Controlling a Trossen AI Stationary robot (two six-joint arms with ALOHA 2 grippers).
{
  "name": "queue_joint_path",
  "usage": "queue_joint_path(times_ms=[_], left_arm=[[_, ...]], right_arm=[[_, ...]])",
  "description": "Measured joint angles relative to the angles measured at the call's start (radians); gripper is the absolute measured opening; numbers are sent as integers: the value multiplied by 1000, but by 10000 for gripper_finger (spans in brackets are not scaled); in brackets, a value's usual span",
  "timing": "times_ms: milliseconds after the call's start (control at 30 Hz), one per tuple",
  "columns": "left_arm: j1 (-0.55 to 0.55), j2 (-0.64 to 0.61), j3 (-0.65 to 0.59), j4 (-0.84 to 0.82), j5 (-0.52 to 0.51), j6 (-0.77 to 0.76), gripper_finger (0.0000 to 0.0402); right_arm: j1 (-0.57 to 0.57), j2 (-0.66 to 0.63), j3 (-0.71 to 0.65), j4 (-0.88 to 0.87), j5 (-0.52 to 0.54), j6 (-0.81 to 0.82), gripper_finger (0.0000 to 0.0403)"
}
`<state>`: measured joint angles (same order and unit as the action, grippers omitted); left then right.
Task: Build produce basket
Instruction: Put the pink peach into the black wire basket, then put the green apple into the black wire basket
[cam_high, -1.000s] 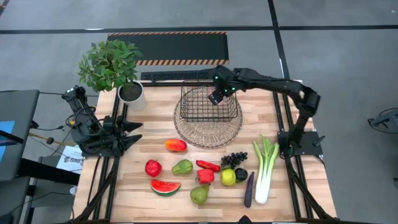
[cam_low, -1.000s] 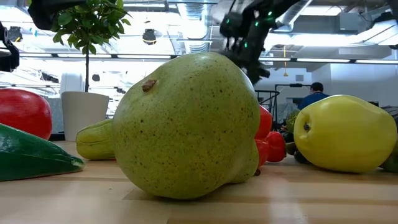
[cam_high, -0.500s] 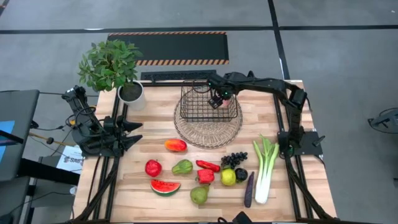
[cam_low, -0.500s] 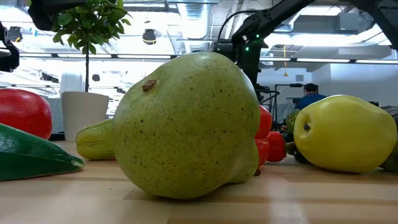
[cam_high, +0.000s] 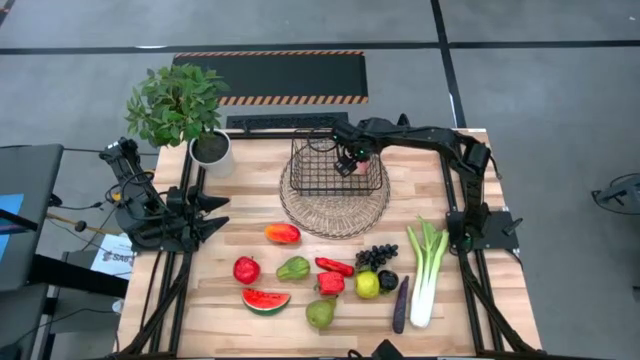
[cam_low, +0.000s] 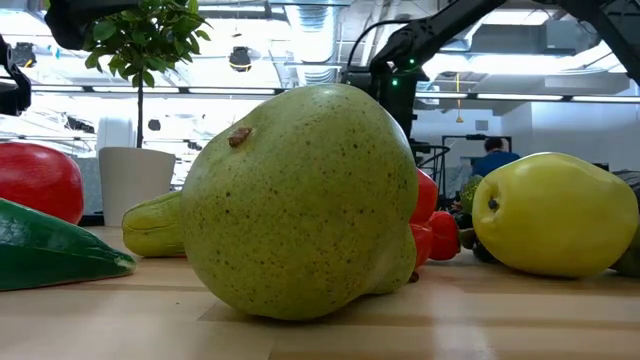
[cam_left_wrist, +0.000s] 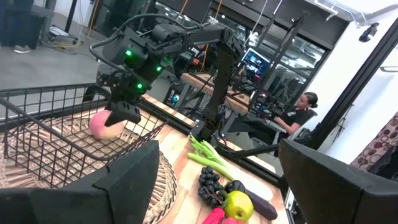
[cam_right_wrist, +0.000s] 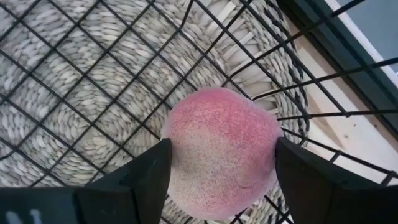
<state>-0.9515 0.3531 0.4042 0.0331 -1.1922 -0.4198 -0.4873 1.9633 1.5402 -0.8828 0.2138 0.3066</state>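
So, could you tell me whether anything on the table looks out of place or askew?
Nothing stands out. The basket sits upright on the round tray, and the right gripper holds the peach inside it.

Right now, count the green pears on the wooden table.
1. The green pear sits at the front edge, right of the watermelon slice.

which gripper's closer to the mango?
Left. The left gripper waits at the table's left edge beside the mango; the right gripper is farther off, over the basket.
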Motion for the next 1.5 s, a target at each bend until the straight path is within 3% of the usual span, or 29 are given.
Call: queue_joint_path(times_ms=[367,667,833,967,1200,1500], left_arm=[[0,0,0,-30,-65,-19,315],[0,0,0,-51,-65,-52,315],[0,0,0,-51,-65,-59,315],[0,0,0,-51,-65,-60,315],[0,0,0,-50,-61,-61,315],[0,0,0,-50,-19,-64,315]], right_arm=[[0,0,0,1,-6,-35,278],[-6,0,3,-4,-6,-20,359],[-3,0,104,-116,-6,-25,371],[23,-1,259,-313,-6,-42,369],[171,-59,458,-543,-106,-45,366],[523,-233,471,-599,-138,120,365]])
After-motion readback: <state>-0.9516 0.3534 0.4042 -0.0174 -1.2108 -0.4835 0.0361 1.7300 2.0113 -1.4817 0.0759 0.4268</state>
